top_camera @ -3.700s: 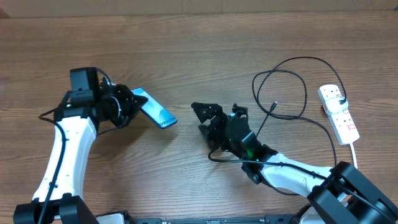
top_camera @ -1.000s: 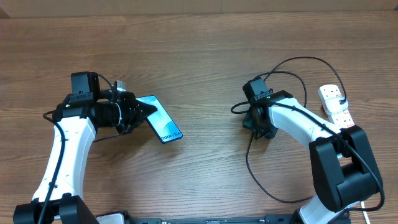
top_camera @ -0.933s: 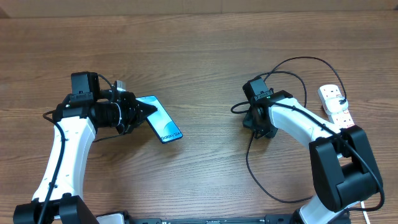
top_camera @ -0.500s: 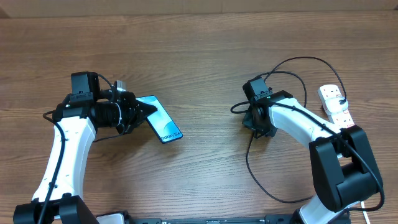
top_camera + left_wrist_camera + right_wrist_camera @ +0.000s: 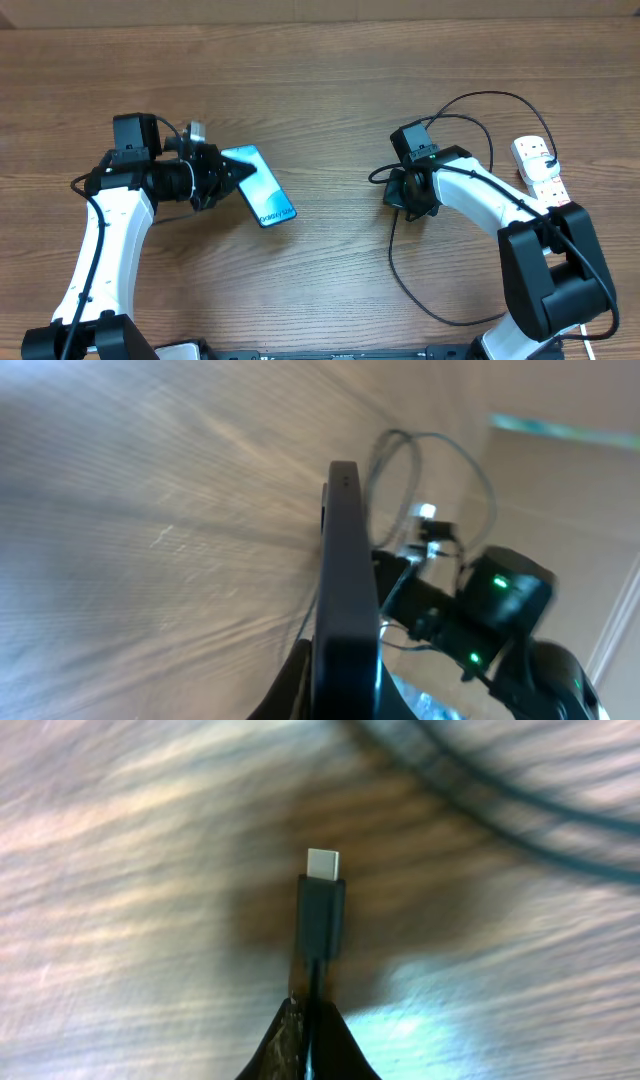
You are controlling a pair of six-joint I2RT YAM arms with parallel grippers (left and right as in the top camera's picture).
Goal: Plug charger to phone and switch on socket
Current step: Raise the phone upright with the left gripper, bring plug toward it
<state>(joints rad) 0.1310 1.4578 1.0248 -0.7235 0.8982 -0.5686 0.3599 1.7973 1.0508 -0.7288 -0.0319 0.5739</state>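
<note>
One phone [image 5: 258, 186], left of the bench's centre, is clamped in the left gripper [image 5: 226, 174]. One charger [image 5: 322, 905], its plug pinched by the right gripper [image 5: 408, 194], is right of centre. One socket [image 5: 543, 180] lies by the right edge

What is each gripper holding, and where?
Left gripper grips the phone at the end opposite its Galaxy text; right gripper pinches the charger just behind its metal-tipped plug.
</note>
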